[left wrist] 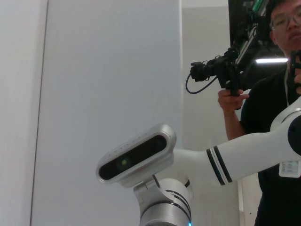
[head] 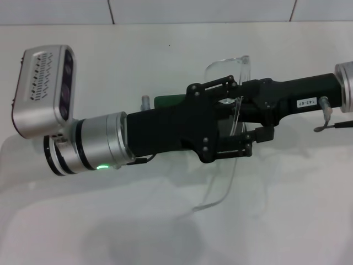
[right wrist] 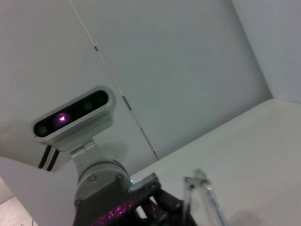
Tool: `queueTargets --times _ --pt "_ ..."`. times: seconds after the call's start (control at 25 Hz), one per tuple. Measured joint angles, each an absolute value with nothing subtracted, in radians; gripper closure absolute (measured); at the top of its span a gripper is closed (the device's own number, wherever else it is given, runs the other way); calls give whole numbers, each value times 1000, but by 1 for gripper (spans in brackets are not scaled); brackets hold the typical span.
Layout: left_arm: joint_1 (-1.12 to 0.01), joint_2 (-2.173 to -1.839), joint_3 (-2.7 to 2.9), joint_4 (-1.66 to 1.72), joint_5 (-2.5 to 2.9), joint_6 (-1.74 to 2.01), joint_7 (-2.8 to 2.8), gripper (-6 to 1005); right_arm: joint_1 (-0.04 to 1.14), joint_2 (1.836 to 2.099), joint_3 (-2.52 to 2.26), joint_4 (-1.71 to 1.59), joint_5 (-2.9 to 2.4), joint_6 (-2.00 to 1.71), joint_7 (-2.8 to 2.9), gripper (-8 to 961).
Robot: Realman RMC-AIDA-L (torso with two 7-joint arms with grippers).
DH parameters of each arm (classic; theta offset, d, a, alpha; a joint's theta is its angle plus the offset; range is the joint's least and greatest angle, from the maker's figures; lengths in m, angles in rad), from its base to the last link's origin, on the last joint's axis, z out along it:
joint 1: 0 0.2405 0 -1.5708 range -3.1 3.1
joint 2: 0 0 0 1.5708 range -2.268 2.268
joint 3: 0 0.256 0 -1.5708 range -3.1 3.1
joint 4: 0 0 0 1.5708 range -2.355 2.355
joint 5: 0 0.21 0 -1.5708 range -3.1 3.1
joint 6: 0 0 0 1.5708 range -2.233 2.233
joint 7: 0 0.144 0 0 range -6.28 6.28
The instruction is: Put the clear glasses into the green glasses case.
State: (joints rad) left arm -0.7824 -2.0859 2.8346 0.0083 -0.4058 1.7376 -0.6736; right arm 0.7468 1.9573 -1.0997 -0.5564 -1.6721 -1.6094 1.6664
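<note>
The clear glasses [head: 230,65] hang in the air above the white table [head: 110,221], one thin arm curving down toward me. My right gripper [head: 249,102] reaches in from the right and is shut on the clear glasses near the hinge. My left gripper [head: 242,113] comes in from the left, open, with its fingers spread above and below the same spot. Only a corner of the green glasses case [head: 168,101] shows behind the left gripper. The right wrist view catches an edge of the clear glasses [right wrist: 202,197].
A wall with tile seams runs along the table's far edge. The left wrist camera housing [head: 44,88] sticks up at the left. In the left wrist view a person [left wrist: 268,84] stands holding a camera rig beyond my right arm [left wrist: 244,155].
</note>
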Motion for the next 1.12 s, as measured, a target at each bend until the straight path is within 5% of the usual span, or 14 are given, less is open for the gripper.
queueTargets --times 0.4,0.84,1.12 --pt "-764 -2081 2831 6 -409 1815 -666 227 711 1946 -1055 -579 -1679 -1571 1647 834" --pt "-684 -2079 2835 -118 -424 1864 -673 227 629 1954 -733 -609 -1557 -1693 1551 833" --pt "-735 -2089 2843 -69 -369 1784 -673 227 643 1973 -742 -605 -1520 -1717 1545 834"
